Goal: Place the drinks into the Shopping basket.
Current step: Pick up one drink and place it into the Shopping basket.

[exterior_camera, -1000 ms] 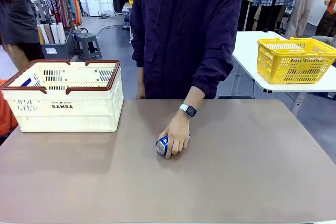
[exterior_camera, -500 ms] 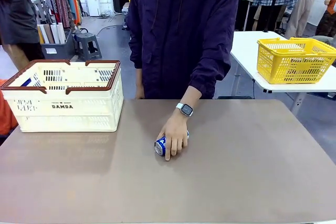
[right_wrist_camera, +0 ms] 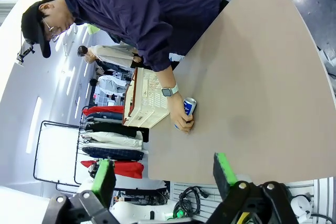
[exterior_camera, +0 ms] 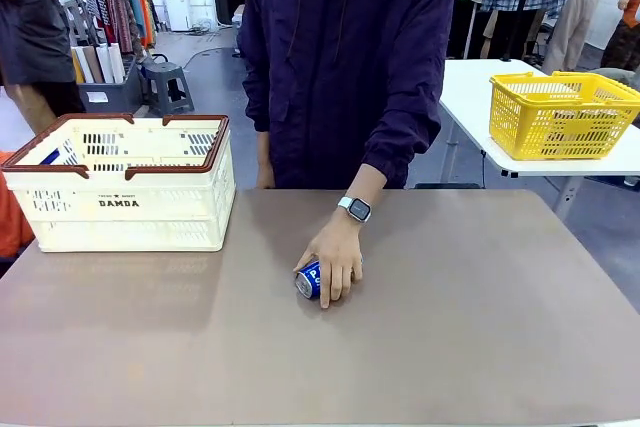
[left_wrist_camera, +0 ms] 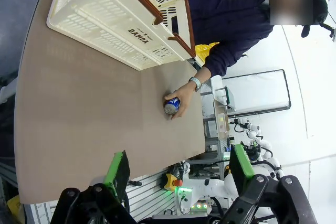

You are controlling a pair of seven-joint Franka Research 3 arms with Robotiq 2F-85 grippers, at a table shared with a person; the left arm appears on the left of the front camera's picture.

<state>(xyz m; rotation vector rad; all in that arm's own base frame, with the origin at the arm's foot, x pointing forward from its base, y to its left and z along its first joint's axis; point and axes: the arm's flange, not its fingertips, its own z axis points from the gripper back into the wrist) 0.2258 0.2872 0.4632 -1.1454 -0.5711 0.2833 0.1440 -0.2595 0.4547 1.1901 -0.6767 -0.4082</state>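
A blue drink can (exterior_camera: 308,279) lies on its side mid-table, its silver top facing me. A person's hand (exterior_camera: 334,253) rests over it. The same can (left_wrist_camera: 171,104) shows in the left wrist view and again (right_wrist_camera: 188,107) in the right wrist view. The cream Shopping basket (exterior_camera: 125,209) with brown rim stands at the table's far left, marked DAMDA (left_wrist_camera: 138,33). My left gripper (left_wrist_camera: 178,169) hangs open well back from the table, nothing between its green pads. My right gripper (right_wrist_camera: 164,174) is open too, equally far from the can.
The person in a dark jacket (exterior_camera: 345,57) stands at the far edge, wearing a wristwatch (exterior_camera: 356,210). A yellow mesh basket (exterior_camera: 560,115) sits on a white table at the back right. Bare brown tabletop (exterior_camera: 480,327) surrounds the can.
The person's hand has shifted slightly on the can, rolling it a little toward me. Neither gripper has changed.
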